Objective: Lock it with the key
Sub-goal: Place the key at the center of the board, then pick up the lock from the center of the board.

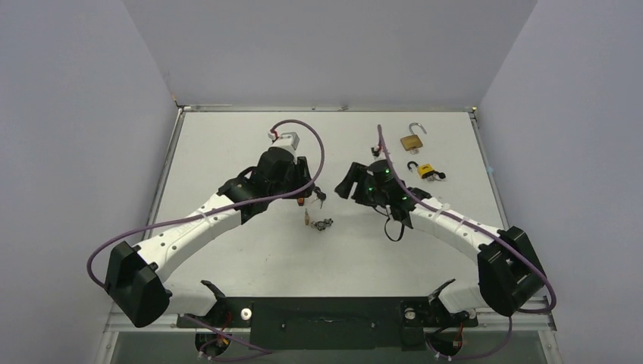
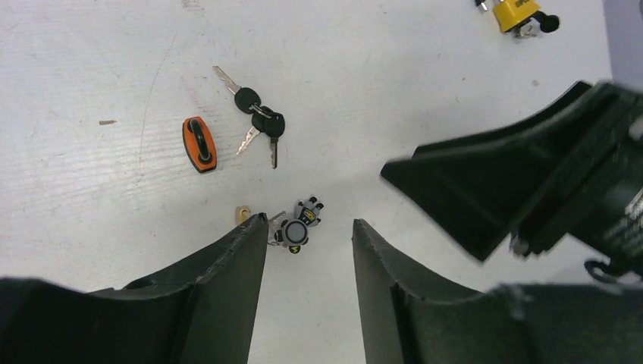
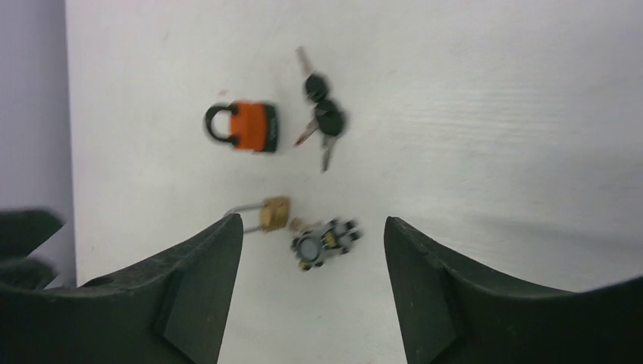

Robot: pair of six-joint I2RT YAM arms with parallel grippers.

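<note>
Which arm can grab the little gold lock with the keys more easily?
Probably left: the left gripper, open, hangs right by the small brass padlock; from above, the right gripper sits farther aside.

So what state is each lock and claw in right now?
Large brass padlock: shackle open.
Orange padlock with black shackle: shut.
Yellow padlock: shackle unclear.
Small brass padlock: keys at it, shackle unclear.
Black-headed keys: lying loose.
Left gripper: open, empty.
Right gripper: open, empty.

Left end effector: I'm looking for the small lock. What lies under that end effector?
A small brass padlock and a bunch of keys lie below it; one finger covers part of the padlock.
</note>
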